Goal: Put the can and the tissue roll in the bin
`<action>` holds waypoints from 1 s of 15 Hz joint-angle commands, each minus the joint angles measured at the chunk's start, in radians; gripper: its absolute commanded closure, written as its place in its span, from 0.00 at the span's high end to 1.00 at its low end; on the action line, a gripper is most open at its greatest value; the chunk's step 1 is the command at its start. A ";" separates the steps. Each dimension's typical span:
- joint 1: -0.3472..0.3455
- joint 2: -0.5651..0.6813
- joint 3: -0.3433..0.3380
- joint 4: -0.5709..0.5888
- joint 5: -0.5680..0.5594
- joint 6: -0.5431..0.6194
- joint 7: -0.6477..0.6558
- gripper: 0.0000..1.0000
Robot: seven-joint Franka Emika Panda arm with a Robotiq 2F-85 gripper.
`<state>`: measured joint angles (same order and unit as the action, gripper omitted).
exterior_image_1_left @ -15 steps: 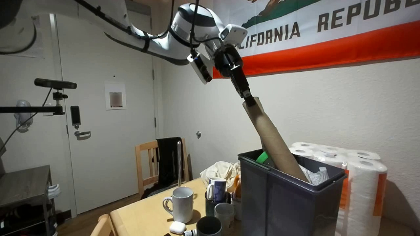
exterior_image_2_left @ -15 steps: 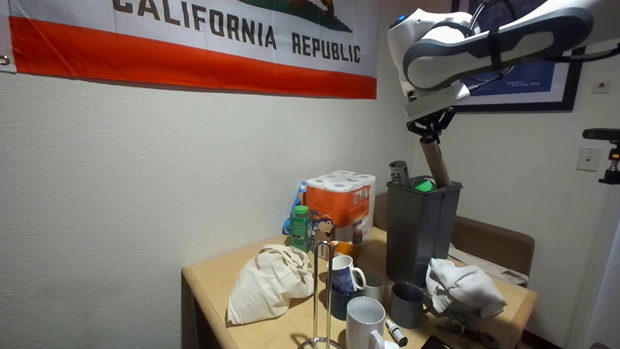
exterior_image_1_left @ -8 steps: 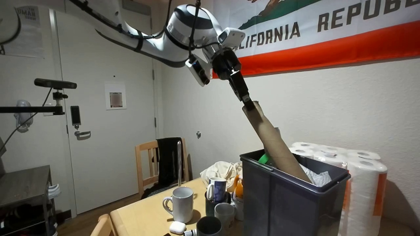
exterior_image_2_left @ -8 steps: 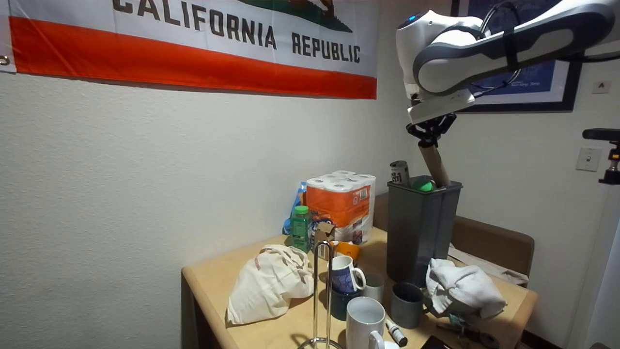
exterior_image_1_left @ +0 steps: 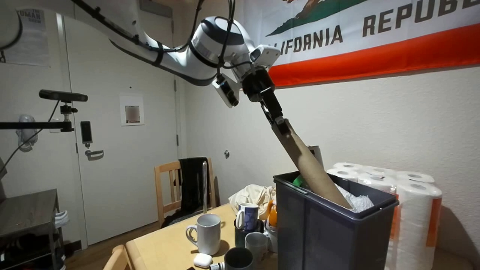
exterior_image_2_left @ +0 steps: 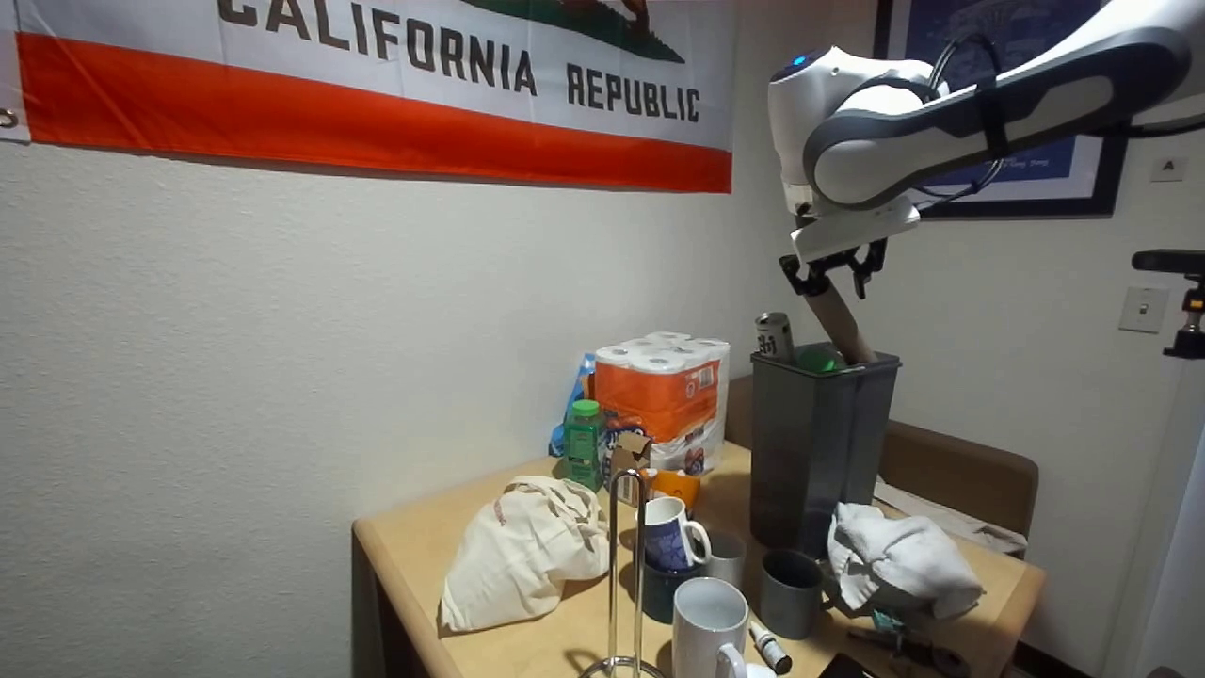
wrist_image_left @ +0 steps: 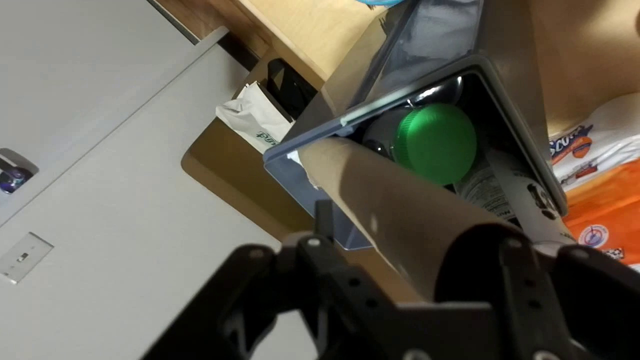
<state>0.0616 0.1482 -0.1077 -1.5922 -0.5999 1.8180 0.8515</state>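
In an exterior view, desk (exterior_image_2_left: 414,546): smooth wood, low sheen. Bin (exterior_image_2_left: 814,452): smooth plastic, glossy with reflections in the wrist view. Tissue roll (exterior_image_2_left: 840,327): matt cardboard. Can (exterior_image_2_left: 774,336): metal, printed. Bag (exterior_image_2_left: 527,560) by the desk's left edge: matt cloth, creased. White cloth (exterior_image_2_left: 904,560) near the right corner: matt, rumpled. Stand (exterior_image_2_left: 614,565): polished metal.

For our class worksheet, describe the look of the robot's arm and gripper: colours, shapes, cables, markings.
The arm has rounded white links with dark grey edging, black straps and black cables. A small blue light glows on one joint. The gripper is black, with slim jointed fingers dotted by round pins. Any lettering is too small to read.
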 commanded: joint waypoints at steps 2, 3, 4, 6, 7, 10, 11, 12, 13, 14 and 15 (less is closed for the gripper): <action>-0.007 -0.021 0.034 -0.022 0.013 0.020 0.011 0.99; -0.005 -0.022 0.039 -0.018 0.013 0.017 0.010 1.00; -0.004 -0.022 0.044 -0.013 0.011 0.014 0.008 1.00; -0.001 -0.024 0.054 -0.002 0.011 0.008 0.006 1.00; 0.001 -0.027 0.059 0.005 0.008 0.006 0.005 1.00; 0.006 -0.035 0.074 0.025 0.012 0.002 -0.004 1.00; 0.007 -0.037 0.081 0.033 0.019 0.003 -0.011 1.00; 0.010 -0.037 0.089 0.042 0.028 0.005 -0.022 1.00; 0.012 -0.038 0.097 0.047 0.046 0.011 -0.036 1.00; 0.014 -0.038 0.106 0.050 0.078 0.024 -0.055 1.00; 0.015 -0.035 0.114 0.050 0.110 0.037 -0.073 1.00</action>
<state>0.0758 0.1232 -0.0131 -1.5454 -0.5627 1.8250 0.8342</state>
